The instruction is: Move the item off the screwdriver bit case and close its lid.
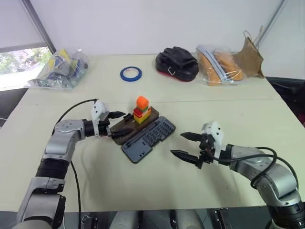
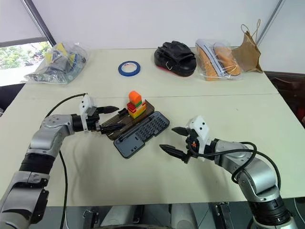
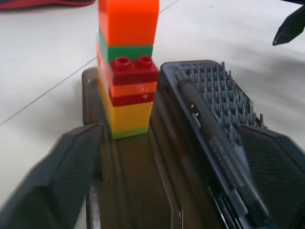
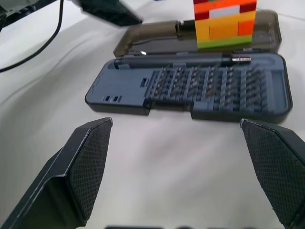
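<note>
A: What's nearest the robot?

B: The right gripper (image 1: 185, 144), hovering over bare table (image 1: 157, 186) just short of the case (image 1: 143, 134). Its 2 fingers are spread wide with nothing between them.

A: And the case?

B: It lies open and flat, mid-table. The grey-blue tray (image 4: 200, 90) of bits is the half nearer the right gripper; a slim driver (image 4: 181, 59) lies along the tray's hinge side. The brown lid (image 3: 128, 181) lies flat beyond it.

A: Where's the item?

B: The block stack (image 1: 141, 109) stands upright on the lid, toward its far end, orange on top, yellow and a green strip at the base.

A: The left gripper?

B: The left gripper (image 1: 119, 123) is at the lid's near-left end, pointing at the stack. Its fingers are wide apart, 1 on each side of the lid, not touching the blocks.

A: Farther back?

B: 1 blue tape ring (image 1: 130, 73), a black pouch (image 1: 177, 63), 2 clear bags (image 1: 61, 68) (image 1: 220, 65) and a brown paper bag (image 1: 249, 57) along the far edge.
</note>
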{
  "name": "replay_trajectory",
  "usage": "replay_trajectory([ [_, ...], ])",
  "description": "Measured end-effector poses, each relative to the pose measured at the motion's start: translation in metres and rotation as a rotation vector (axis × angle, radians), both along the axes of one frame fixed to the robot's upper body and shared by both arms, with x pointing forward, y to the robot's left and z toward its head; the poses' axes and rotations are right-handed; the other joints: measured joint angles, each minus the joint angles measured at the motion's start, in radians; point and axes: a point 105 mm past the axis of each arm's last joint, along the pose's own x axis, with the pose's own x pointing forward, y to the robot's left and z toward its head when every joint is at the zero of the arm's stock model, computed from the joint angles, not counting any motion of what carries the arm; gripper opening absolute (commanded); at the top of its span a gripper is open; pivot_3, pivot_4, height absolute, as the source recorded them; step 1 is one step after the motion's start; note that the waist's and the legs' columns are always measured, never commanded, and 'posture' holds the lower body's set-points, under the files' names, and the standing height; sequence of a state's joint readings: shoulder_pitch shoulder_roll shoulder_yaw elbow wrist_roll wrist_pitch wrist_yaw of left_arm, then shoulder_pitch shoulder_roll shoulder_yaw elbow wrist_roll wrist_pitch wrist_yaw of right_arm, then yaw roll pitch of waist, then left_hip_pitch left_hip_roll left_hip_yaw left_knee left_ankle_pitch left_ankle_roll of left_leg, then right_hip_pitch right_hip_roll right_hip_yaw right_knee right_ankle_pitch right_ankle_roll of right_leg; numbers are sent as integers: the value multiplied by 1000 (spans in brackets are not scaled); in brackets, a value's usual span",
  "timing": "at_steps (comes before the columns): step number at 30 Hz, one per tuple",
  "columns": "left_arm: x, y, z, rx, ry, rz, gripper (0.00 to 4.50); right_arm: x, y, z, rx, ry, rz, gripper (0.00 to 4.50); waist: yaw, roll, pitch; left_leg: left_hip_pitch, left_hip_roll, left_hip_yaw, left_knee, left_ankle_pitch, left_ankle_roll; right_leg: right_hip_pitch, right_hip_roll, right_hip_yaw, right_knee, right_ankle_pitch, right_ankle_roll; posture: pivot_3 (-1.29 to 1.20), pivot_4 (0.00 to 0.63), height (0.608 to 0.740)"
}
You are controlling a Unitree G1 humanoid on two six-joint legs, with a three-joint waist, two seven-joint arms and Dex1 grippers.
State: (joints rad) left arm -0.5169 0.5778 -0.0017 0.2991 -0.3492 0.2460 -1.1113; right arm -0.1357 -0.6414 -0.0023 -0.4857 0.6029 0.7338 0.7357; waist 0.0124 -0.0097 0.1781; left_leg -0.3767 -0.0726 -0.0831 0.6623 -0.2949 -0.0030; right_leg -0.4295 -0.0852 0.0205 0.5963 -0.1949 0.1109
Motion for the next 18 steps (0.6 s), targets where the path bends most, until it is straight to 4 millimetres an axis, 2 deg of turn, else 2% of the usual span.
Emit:
replay_trajectory([
  [3, 6, -1, 6, -25, -32, 46, 4478, 0, 1, 1, 2, -1, 12, 4500, 0, 0, 0, 0, 0, 0, 0, 0, 0, 0, 0, 0, 0, 0, 0, 0, 150, 740],
  [5, 10, -9, 5, -36, -58, 52, 4478, 1, 1, 0, 3, 3, 17, 4500, 1, 0, 0, 0, 0, 0, 0, 0, 0, 0, 0, 0, 0, 0, 0, 0, 150, 740],
  [16, 39, -42, -16, 17, -88, 75, 4478, 0, 1, -2, 2, 13, 6, 4500, 0, 0, 0, 0, 0, 0, 0, 0, 0, 0, 0, 0, 0, 0, 0, 0, 150, 740],
  [18, 44, -44, -21, 27, -81, 86, 3959, -1, 0, -6, 1, 23, -5, 4500, -1, 0, 0, 0, 0, 0, 0, 0, 0, 0, 0, 0, 0, 0, 0, 0, 150, 740],
])
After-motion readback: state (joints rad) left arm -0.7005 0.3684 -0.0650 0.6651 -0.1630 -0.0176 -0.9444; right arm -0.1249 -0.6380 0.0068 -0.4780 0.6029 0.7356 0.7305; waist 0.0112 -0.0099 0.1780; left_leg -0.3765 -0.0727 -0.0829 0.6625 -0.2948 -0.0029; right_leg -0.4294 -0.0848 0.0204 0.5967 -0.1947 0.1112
